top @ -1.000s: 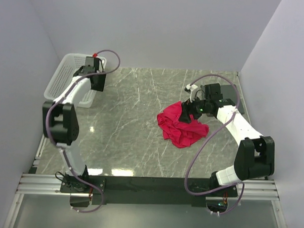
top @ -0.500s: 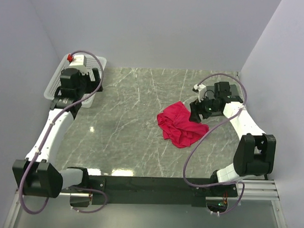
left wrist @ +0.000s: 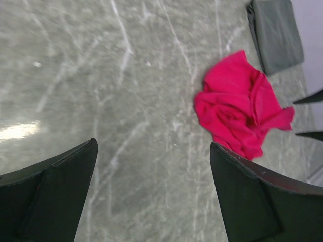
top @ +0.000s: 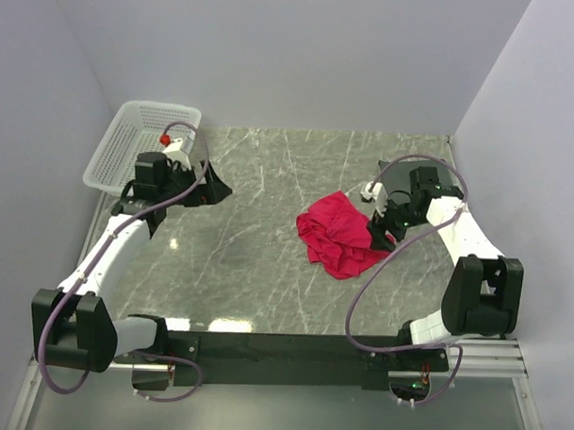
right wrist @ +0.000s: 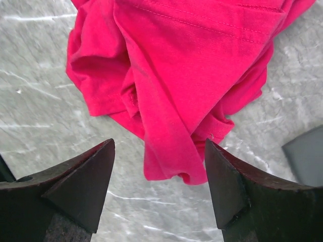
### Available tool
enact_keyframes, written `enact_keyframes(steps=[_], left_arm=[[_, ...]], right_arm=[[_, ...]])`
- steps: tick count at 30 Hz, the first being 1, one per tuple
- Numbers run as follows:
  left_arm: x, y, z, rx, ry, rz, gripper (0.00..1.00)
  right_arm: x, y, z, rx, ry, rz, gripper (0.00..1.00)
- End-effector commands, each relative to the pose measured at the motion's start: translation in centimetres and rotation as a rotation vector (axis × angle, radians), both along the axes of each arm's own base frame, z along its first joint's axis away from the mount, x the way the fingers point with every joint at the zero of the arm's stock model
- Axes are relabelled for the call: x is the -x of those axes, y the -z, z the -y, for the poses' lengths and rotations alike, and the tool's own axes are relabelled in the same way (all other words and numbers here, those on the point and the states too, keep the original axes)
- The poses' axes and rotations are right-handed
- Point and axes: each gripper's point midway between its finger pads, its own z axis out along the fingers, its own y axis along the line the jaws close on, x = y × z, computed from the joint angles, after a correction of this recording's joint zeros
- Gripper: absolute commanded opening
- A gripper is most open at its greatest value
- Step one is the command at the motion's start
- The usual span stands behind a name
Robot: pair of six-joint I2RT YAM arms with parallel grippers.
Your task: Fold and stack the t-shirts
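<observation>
The crimson-red t-shirt [top: 341, 240] lies crumpled in a heap on the marble table, right of centre. My right gripper [top: 382, 229] is open at the shirt's right edge. In the right wrist view the shirt [right wrist: 176, 75] fills the upper frame, and a hanging fold ends between the spread fingers of the right gripper [right wrist: 159, 143] without touching them. My left gripper [top: 212, 188] is open and empty over the table's left part, well apart from the shirt. In the left wrist view the left gripper [left wrist: 152, 143] frames bare marble, with the shirt [left wrist: 237, 118] further off.
A white mesh basket [top: 119, 153] stands at the far left corner, behind the left arm. A flat grey shape [left wrist: 275, 33] lies beyond the shirt and also shows in the right wrist view [right wrist: 308, 156]. Walls close the table at the left, back and right.
The left arm has swung from over the basket out over the table's left part. The right gripper has shifted a little and come slightly lower at the shirt's right edge.
</observation>
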Motion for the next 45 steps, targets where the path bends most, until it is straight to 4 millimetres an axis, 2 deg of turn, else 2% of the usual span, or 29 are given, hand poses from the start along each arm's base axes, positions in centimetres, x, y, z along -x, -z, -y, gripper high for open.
enact_keyframes(steps=[1,10,12,13,16,18,19,22,28,30,31,33,35,37,41,45], left_arm=[[1.0,-2.5,2.3,0.082,0.067,0.077,0.98],[2.3,-1.5,4.5,0.112,0.107,0.056,0.98],[2.4,-1.4,4.7,0.115,0.111,0.051,0.98],[2.4,-1.3,4.9,0.117,0.118,0.048,0.98],[2.4,-1.3,5.3,0.122,0.125,0.046,0.98],[2.6,-1.3,5.7,0.123,0.138,0.043,0.98],[2.5,-1.4,5.9,0.126,0.142,0.046,0.98],[2.7,-1.3,6.7,0.141,0.171,0.042,0.97],[3.3,-1.2,9.2,0.15,0.241,0.035,0.97],[3.4,-1.2,9.9,0.152,0.259,0.033,0.97],[3.7,-0.8,10.6,0.148,0.278,0.021,0.97],[3.7,-0.6,11.5,0.142,0.295,0.011,0.96],[3.6,-1.1,12.8,0.141,0.325,0.038,0.97],[3.8,-0.4,14.1,0.13,0.349,0.021,0.96],[3.5,-0.3,16.4,0.138,0.381,0.016,0.96],[3.3,0.8,19.0,0.138,0.424,-0.018,0.95]], right_arm=[[-1.2,0.0,0.3,0.023,-0.052,0.033,0.77],[-2.2,1.1,0.1,0.028,-0.037,-0.004,0.64],[-2.4,1.2,0.0,0.023,-0.023,-0.007,0.59],[-2.2,1.3,-0.9,0.015,-0.044,-0.017,0.53],[-2.0,1.2,-1.1,-0.001,-0.037,-0.035,0.38],[-1.9,1.2,-1.3,-0.007,-0.036,-0.039,0.32],[-1.9,1.0,-1.3,-0.01,-0.031,-0.036,0.26],[-1.7,0.3,-1.5,-0.026,-0.025,-0.033,0.15],[-1.0,-2.5,-2.9,-0.093,-0.039,-0.031,0.04],[0.0,-3.5,-3.6,-0.127,-0.061,-0.07,0.0],[0.1,-4.2,-4.1,-0.144,-0.09,-0.064,0.0],[1.8,-5.1,-5.3,-0.19,-0.138,-0.092,0.0],[2.8,-5.5,-6.1,-0.205,-0.166,-0.102,0.0],[3.7,-6.2,-7.2,-0.218,-0.208,-0.085,0.0],[4.4,-7.4,-8.2,-0.24,-0.228,-0.056,0.0],[4.2,-9.2,-8.5,-0.255,-0.225,-0.019,0.0]])
